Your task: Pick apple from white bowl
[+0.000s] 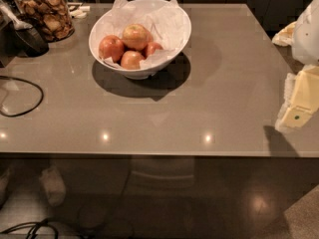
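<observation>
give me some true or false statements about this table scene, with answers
1. The gripper is at the right edge of the view, apart from the white bowl. True.
2. The gripper holds the apple. False: the apple lies in the bowl.
3. Crumpled paper lines the bowl. True.
4. The glass jar stands right of the bowl. False: it stands to the bowl's left in the view.
</observation>
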Robot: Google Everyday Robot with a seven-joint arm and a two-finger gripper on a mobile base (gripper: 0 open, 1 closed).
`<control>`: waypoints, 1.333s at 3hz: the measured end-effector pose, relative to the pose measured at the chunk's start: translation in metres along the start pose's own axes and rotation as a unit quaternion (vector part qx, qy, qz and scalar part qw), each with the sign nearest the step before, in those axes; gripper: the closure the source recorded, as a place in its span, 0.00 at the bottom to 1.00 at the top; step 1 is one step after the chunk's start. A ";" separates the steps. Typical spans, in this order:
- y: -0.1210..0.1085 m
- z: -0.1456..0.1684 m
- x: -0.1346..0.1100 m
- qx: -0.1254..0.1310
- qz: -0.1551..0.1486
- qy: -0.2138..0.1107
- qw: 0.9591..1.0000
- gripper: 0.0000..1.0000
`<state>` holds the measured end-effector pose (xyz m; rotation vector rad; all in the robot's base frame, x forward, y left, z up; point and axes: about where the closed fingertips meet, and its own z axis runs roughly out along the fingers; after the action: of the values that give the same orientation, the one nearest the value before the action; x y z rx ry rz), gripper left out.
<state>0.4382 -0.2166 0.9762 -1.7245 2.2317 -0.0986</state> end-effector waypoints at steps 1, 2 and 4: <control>0.000 0.000 0.000 0.000 0.000 0.000 1.000 0.00; -0.012 -0.004 -0.011 0.003 0.007 -0.008 1.000 0.00; -0.082 -0.008 -0.071 -0.008 0.019 -0.026 0.999 0.00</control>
<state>0.5278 -0.1722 1.0191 -1.6724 2.2322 -0.0266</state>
